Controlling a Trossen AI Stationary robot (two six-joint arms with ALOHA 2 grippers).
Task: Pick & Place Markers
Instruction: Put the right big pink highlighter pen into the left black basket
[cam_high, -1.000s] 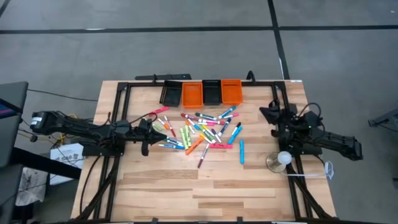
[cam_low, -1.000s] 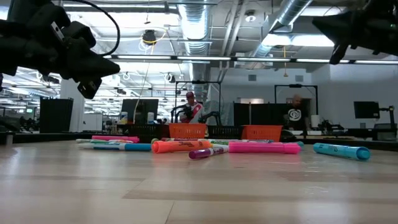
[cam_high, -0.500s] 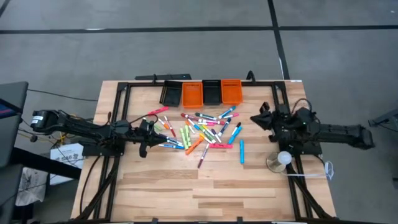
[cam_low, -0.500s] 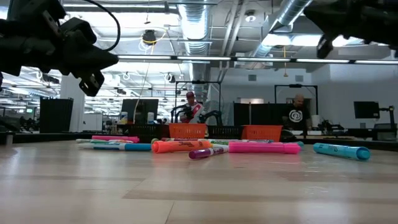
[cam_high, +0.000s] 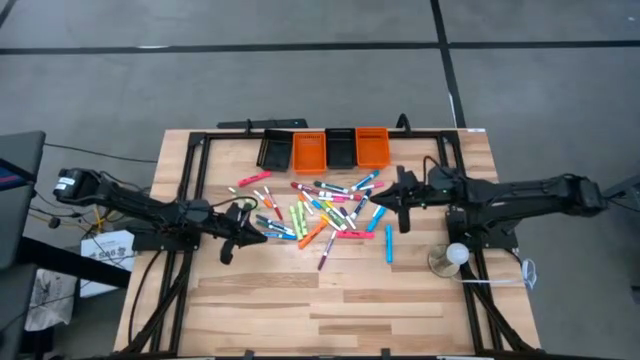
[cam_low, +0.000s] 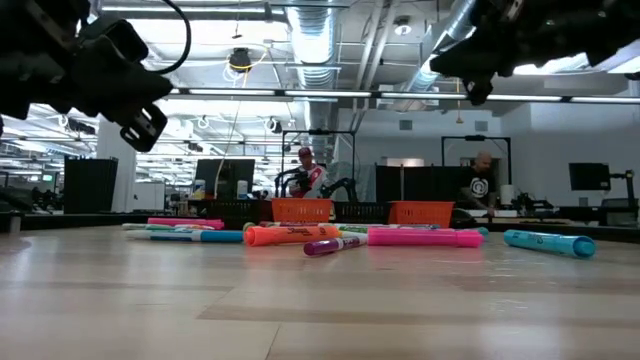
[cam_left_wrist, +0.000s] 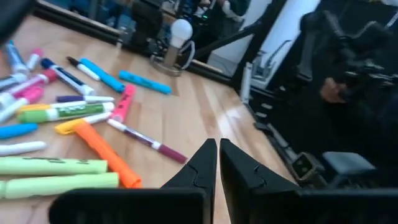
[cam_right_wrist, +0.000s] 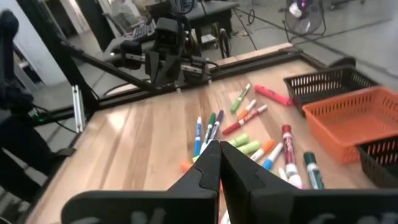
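The markers (cam_high: 320, 210) lie scattered in a loose pile on the middle of the wooden table; they are pink, blue, green, orange and purple sticks, each resting on its side. My left gripper (cam_high: 258, 236) hovers shut at the pile's left edge, above the table (cam_left_wrist: 217, 155). My right gripper (cam_high: 380, 205) hovers shut over the pile's right edge, well above the table (cam_right_wrist: 219, 152). In the low view both hang high, the left gripper (cam_low: 150, 125) and the right gripper (cam_low: 470, 90), clear of the markers (cam_low: 300, 235).
Four small bins stand in a row at the table's far edge: black (cam_high: 275, 150), orange (cam_high: 309, 150), black (cam_high: 341, 148), orange (cam_high: 372, 147). A small lamp with a white bulb (cam_high: 455, 256) stands near the right arm's base. Bare wood stretches along the near half (cam_high: 320, 310).
My right gripper has swung out from its folded place at the right edge toward the table's left, sinking and levelling, and now reaches over the markers' right side. My left gripper has turned a little toward the near edge. Both stay shut; no marker has moved.
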